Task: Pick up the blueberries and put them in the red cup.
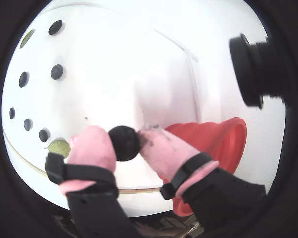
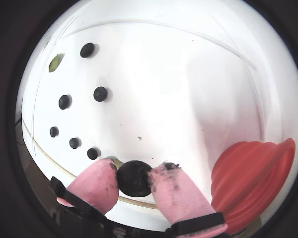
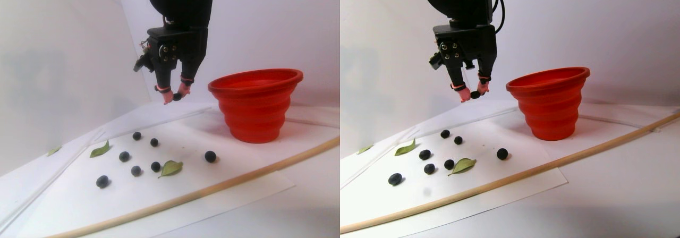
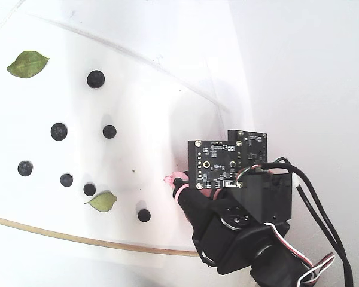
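My gripper (image 1: 123, 140) is shut on one dark blueberry (image 1: 124, 145), pinched between the pink fingertips (image 2: 102, 178). In the stereo pair view the gripper (image 3: 176, 96) hangs in the air with that berry, just left of the red cup (image 3: 255, 108) and about level with its rim. The ribbed red cup (image 2: 248, 183) stands upright on the white sheet, to the right in both wrist views (image 1: 221, 136). Several loose blueberries (image 3: 124, 156) lie on the sheet below and to the left, also seen from above (image 4: 59, 131).
Two green leaves (image 3: 171, 168) (image 3: 99, 150) lie among the berries. A thin wooden strip (image 3: 212, 190) runs along the sheet's front edge. A black camera (image 1: 253, 69) juts in at the upper right of a wrist view. White walls stand behind.
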`<state>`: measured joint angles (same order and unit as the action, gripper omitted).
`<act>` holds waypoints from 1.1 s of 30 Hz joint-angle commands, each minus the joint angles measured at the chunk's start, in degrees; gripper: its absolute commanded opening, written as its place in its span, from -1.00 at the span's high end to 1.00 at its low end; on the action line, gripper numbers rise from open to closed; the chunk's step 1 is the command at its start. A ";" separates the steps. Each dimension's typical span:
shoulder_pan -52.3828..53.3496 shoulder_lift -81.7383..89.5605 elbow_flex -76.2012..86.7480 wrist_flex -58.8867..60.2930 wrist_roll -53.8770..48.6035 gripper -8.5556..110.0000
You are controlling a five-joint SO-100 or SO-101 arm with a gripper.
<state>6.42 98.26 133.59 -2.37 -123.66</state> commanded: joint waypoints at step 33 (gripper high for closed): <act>8.44 23.47 3.34 12.39 -0.62 0.67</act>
<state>14.41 116.10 137.90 9.40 -124.37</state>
